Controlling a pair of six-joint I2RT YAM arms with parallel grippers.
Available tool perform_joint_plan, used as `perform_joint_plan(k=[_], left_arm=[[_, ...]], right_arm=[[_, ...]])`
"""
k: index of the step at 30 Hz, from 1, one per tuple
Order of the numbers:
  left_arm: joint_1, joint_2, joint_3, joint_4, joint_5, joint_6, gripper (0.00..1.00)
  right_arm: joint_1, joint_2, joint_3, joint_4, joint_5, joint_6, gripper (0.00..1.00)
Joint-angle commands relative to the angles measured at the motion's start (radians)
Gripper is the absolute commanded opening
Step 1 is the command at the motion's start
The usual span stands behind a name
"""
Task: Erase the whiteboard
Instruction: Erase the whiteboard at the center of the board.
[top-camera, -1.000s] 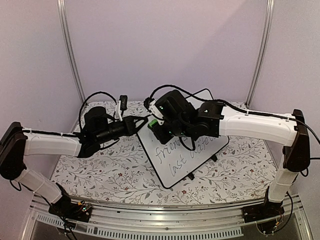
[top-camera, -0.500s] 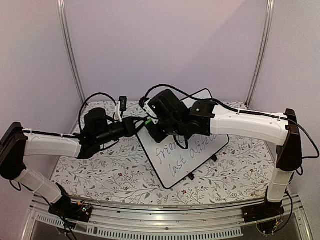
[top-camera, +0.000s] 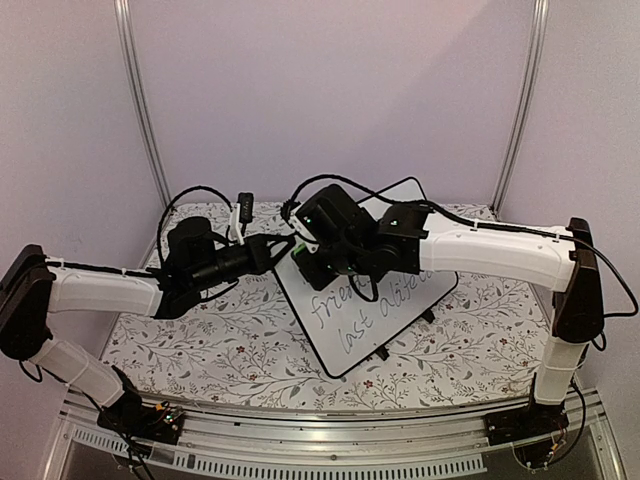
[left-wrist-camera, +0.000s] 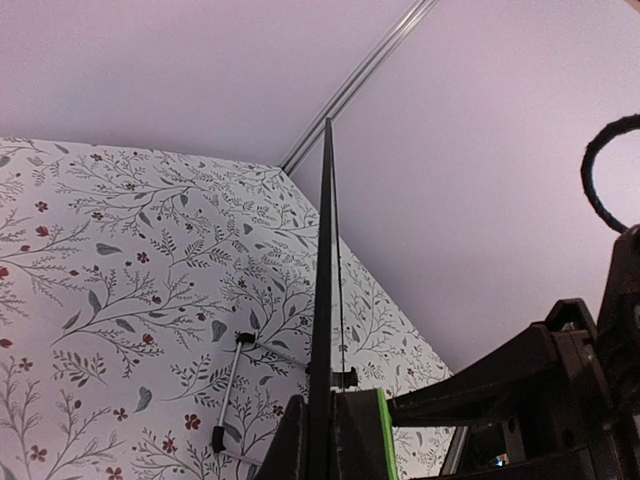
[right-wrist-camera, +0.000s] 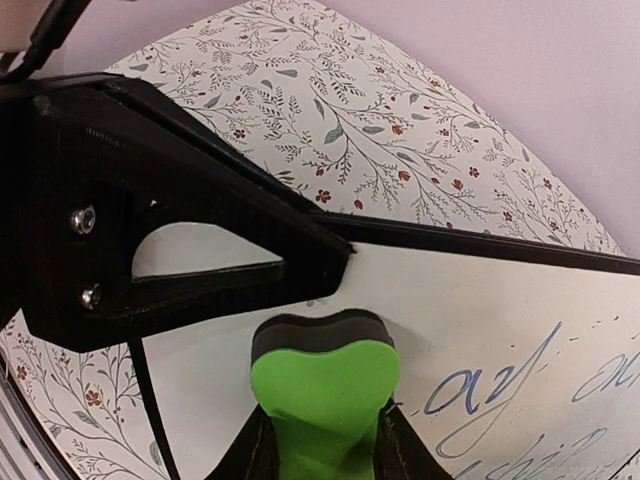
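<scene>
Green eraser (right-wrist-camera: 325, 385) gripped by right tool (right-wrist-camera: 322, 455), near whiteboard (right-wrist-camera: 480, 300) rim | left tool (left-wrist-camera: 322, 440) clamps its edge

The whiteboard (top-camera: 375, 318) bears handwriting, legible only as "frien…" and "last".

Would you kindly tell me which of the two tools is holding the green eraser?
The right tool, pinching the green eraser over the whiteboard; the left tool clamps the whiteboard's edge instead.

Whiteboard (top-camera: 340, 355) far end: hidden from you under the right arm (top-camera: 480, 245).
Writing (right-wrist-camera: 490, 390): runs off your right wrist view's edge, unreadable.
</scene>
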Motion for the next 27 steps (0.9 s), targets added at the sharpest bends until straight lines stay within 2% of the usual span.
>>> perform_joint_plan(k=[1, 14, 27], left_arm=[[-0.006, 0.001, -0.009, 0.026, -0.043, 0.038, 0.0], [-0.007, 0.015, -0.008, 0.033, -0.02, 0.01, 0.0], [-0.015, 0.016, -0.006, 0.008, -0.036, -0.001, 0.0]], right_arm=[[0.006, 0.019, -0.007, -0.023, -0.006, 0.019, 0.31], [0.025, 0.1, 0.101, -0.129, 0.095, 0.02, 0.3], [0.062, 0.07, -0.001, -0.184, 0.07, 0.09, 0.28]])
